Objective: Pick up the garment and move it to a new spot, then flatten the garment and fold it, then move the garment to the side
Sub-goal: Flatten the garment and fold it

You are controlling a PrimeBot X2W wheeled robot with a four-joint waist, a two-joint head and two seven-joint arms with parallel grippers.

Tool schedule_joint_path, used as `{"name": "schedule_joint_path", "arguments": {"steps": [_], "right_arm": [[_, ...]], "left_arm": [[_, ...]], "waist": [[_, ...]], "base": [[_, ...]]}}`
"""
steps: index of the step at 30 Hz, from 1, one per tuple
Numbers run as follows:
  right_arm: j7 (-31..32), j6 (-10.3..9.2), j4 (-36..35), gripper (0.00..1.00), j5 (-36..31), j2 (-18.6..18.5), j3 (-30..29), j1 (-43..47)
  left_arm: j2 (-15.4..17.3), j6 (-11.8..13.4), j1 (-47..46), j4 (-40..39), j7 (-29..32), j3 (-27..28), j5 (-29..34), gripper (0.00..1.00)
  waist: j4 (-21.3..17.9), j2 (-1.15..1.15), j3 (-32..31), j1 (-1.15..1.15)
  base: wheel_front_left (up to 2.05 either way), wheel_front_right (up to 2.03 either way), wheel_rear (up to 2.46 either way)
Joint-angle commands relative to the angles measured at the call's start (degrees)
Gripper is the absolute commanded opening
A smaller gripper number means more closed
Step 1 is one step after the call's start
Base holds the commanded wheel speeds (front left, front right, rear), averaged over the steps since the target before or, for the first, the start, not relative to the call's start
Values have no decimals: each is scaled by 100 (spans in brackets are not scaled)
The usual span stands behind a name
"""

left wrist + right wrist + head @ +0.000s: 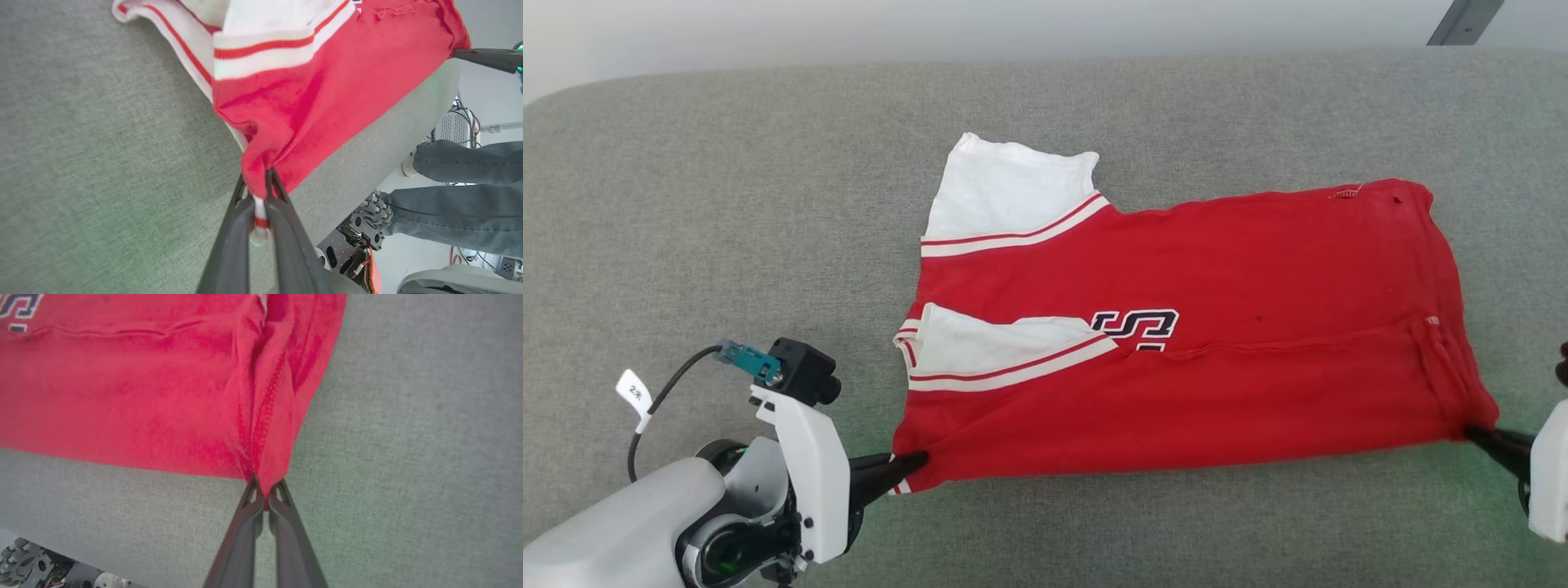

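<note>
The grey fabric-covered worktop (pixel 727 204) spans the whole head view, its far edge curving down at a rounded left corner. The garment (pixel 1217 327) lies on it right of centre, folded into a long red band with its length running left to right. Two white sleeve ends (pixel 1005 196) with striped trim lie at its left end, and part of a dark letter print (pixel 1135 324) shows mid-body.

A wide stretch of bare worktop lies to the left of the garment. There are broad strips beyond it and in front of it, and less room on the right.

The garment's near edge runs fairly straight between the two grips. The left end effector (pixel 913 467) is clenched on the near left corner, with striped hem pinched between its fingers (pixel 286 228). The right end effector (pixel 1474 433) is clenched on the near right corner, with bunched red seam between its fingers (pixel 245 522).

In the left wrist view, a person's legs (pixel 461 196) in jeans stand past the worktop's edge.
</note>
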Motion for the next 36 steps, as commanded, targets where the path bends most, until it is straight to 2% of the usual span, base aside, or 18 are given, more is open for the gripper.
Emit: {"name": "schedule_joint_path", "arguments": {"steps": [1,2,3,4,5,10,14,20,24,27,30,34,36], "right_arm": [[-112,-4,-25,100,-68,82,-95,44],[-191,-4,-40,100,-115,132,-158,49],[-264,-4,-68,100,-171,178,-211,51],[-343,-4,-105,100,-237,218,-264,51],[-440,-3,-125,100,-320,259,-348,51],[-1059,-4,-362,100,-721,424,-614,14],[-2117,-2,-739,100,-1171,672,-668,-129],[-3619,-3,-1042,100,-1765,1107,-491,-431],[-4309,-3,-1070,100,-1918,1341,-318,-558],[-4707,-3,-1142,100,-2005,1430,-127,-656],[-4914,-3,-1049,100,-1974,1517,-50,-691],[-5096,-3,-884,100,-1923,1645,34,-762],[-5192,-3,-761,100,-1900,1721,94,-811]], "left_arm": [[49,43,64,-21,-50,3,81,35],[31,78,67,-30,-91,26,91,60],[20,86,78,-40,-126,43,87,68],[19,94,81,-61,-168,47,125,80],[29,124,65,-76,-235,72,171,100],[94,268,-31,-42,-561,207,316,100],[42,480,-137,199,-1203,439,584,100],[-265,647,-496,1071,-2364,952,876,100],[-449,718,-941,1817,-2773,1258,1017,100],[-555,624,-1388,2348,-2704,1324,1127,100],[-622,522,-1786,2844,-2248,1150,1264,100],[-718,379,-2321,3493,-1430,938,1378,100],[-710,310,-2726,3959,-726,776,1462,100]], "waist": [[-9,0,-14,0],[-14,0,-25,0],[-22,0,-34,0],[-31,0,-39,0],[-41,0,-42,0],[-113,0,-12,0],[-254,0,48,0],[-637,0,191,0],[-1008,0,335,0],[-1276,0,465,0],[-1547,0,595,0],[-1857,0,823,0],[-2048,0,1003,0]], "base": [[0,0,0],[0,0,0],[0,0,0],[0,0,0],[0,0,0],[0,0,0],[0,0,0],[0,0,0],[0,0,0],[0,0,0],[0,0,0],[0,0,0],[0,0,0]]}}
